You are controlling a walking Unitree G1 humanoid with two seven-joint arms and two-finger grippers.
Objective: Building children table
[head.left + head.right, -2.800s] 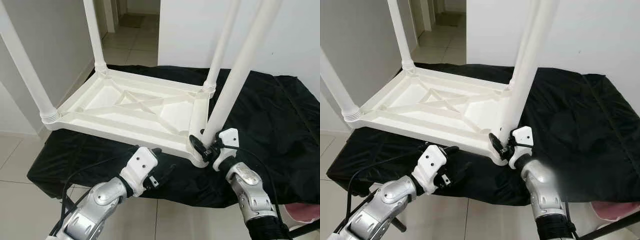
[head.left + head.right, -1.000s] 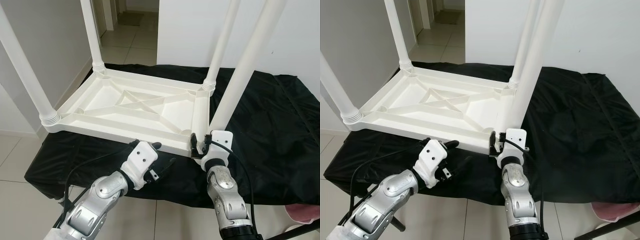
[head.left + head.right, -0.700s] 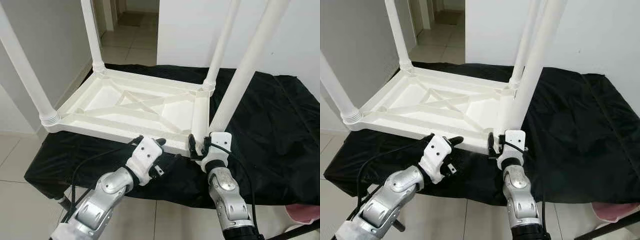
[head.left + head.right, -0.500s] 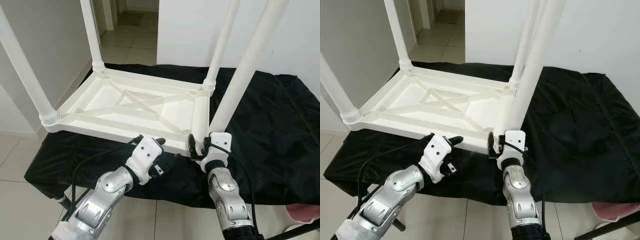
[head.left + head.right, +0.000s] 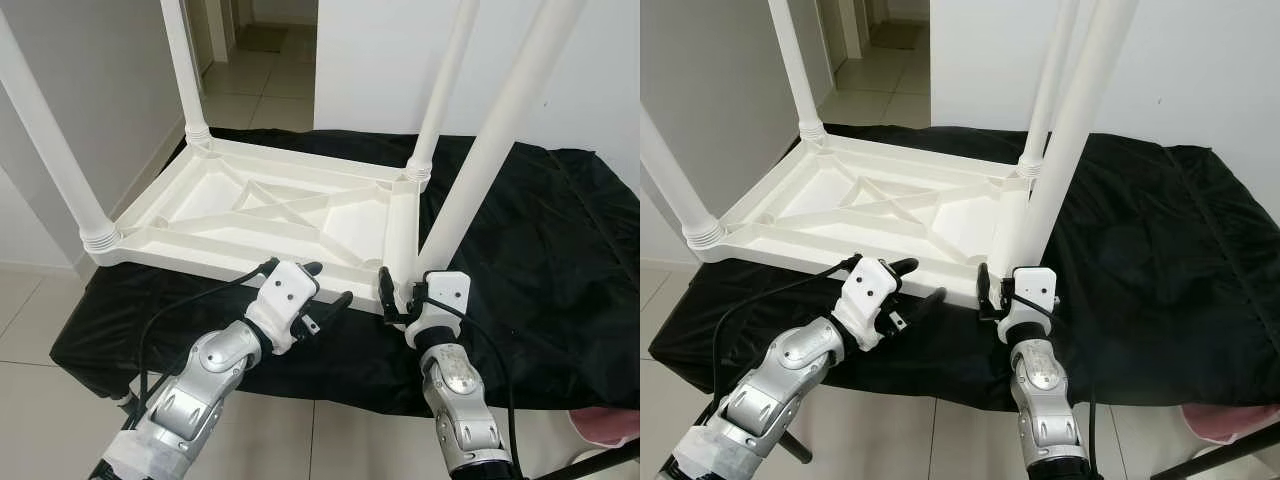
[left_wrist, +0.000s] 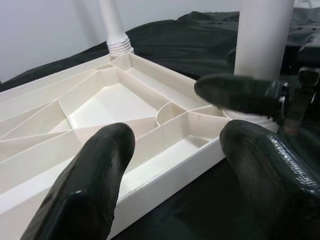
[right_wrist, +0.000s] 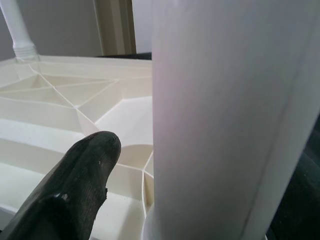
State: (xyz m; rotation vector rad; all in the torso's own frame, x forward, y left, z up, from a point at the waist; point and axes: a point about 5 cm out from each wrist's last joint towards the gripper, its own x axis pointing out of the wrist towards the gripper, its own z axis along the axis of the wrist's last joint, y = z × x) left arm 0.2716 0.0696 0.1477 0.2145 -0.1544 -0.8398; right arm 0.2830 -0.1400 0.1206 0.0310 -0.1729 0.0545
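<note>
Black-draped surface (image 5: 520, 240) carried the upturned white table top (image 5: 270, 215) | three legs stood seated, near-right leg (image 5: 480, 160) apparently at its socket | right end effector (image 5: 398, 295) stood open at that leg's base | left end effector (image 5: 325, 290) hovered spread at near rim | remaining: likely seating, flipping upright

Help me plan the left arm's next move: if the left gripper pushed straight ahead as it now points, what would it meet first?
Most likely the nearer finger of the right gripper. The left gripper has its jaws open, one finger above the near edge of the upturned white tabletop and one before it, but it points nearly level and would pass over the rim. Depth is hard to judge.
</note>
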